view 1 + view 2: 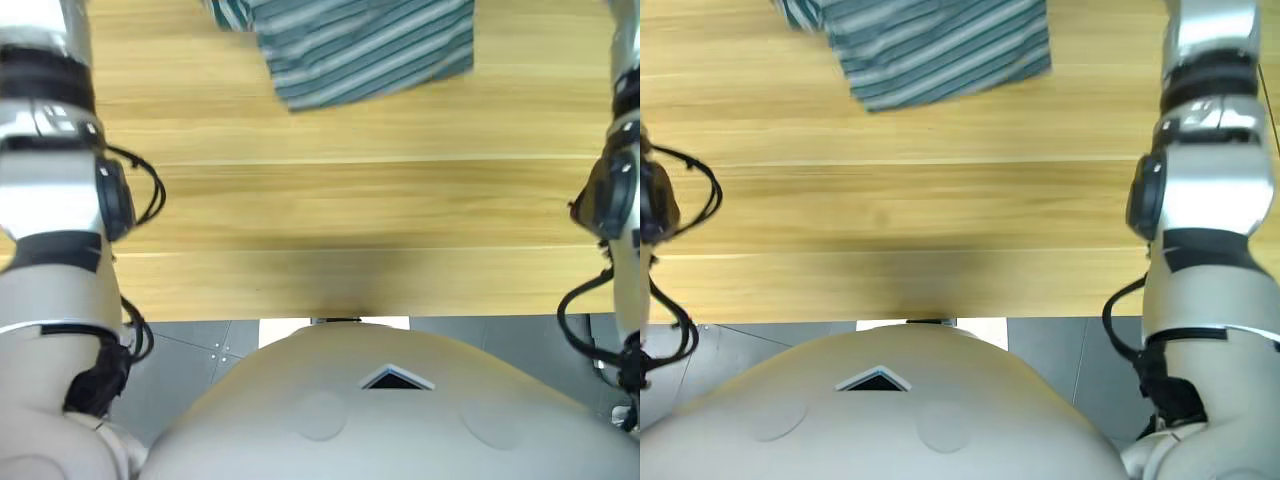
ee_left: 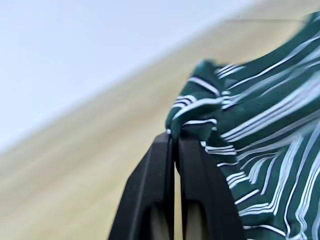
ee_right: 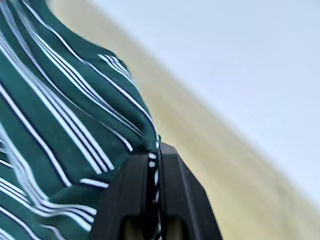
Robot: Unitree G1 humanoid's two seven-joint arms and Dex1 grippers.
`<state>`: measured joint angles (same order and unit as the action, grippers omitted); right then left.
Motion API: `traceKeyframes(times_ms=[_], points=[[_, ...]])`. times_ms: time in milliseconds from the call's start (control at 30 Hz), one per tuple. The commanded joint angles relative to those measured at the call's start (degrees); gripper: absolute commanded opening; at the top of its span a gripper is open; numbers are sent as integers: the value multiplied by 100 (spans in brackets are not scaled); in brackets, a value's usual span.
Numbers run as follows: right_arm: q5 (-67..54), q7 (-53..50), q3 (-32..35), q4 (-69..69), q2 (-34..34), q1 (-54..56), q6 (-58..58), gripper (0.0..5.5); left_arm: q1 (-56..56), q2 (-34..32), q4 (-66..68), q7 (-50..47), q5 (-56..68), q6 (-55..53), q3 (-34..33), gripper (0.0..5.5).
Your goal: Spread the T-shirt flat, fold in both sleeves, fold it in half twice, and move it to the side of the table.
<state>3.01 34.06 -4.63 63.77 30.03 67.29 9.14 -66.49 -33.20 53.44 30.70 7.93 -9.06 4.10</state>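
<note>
Green striped T-shirt (image 1: 365, 50) hangs at the top middle of the frame above the wooden table (image 1: 350, 220). The left gripper (image 2: 175, 142) pinches one edge tight, and the right gripper (image 3: 155, 152) pinches another.

Table (image 1: 350, 220) was a light, honey-coloured wood one, grain running side to side, with a couple of thin seams across it where the boards met. A soft shadow sat along the middle of the near edge. Below that edge the floor (image 1: 190, 345) was grey tile, with a bright white patch (image 1: 285, 330) right by the table's edge. Past the tabletop was a pale bluish-white backdrop (image 2: 75, 45). Wall or floor, couldn't tell.
</note>
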Motion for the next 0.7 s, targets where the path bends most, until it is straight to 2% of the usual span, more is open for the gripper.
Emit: traceKeyframes(times_ms=[33,200,300,400,467,500,533,600,633,700], points=[[275,-1277,326,1185,109,2405,-110,3,-2352,-110,1917,-1380,-505,714,-365,0],[267,-455,412,1411,-213,1513,145,3,-1969,230,2313,-1166,-923,1027,-202,0],[224,223,490,1433,-376,591,371,3,-1551,598,2319,-708,-1256,1307,39,0],[110,1147,532,1302,-518,-648,1112,3,-454,997,1936,339,-1623,2041,566,0],[-60,1956,555,1027,-491,-1552,1967,3,898,1019,925,1491,-1596,2518,990,0],[-255,2501,607,768,-454,-2078,2344,3,1958,761,-271,2230,-1365,2456,1293,0],[-519,3116,564,156,-338,-2916,2724,3,3381,140,-1967,3009,-920,2168,1641,0],[-905,3922,401,-1132,-51,-4350,3003,3,5419,-894,-4339,3967,-303,1614,1845,0],[-989,4106,310,-1704,125,-4909,2972,3,5969,-1228,-4881,4169,-151,1471,1744,0],[-868,4198,200,-2241,411,-5448,2907,3,6412,-1447,-5255,4235,-53,1291,1383,0]])
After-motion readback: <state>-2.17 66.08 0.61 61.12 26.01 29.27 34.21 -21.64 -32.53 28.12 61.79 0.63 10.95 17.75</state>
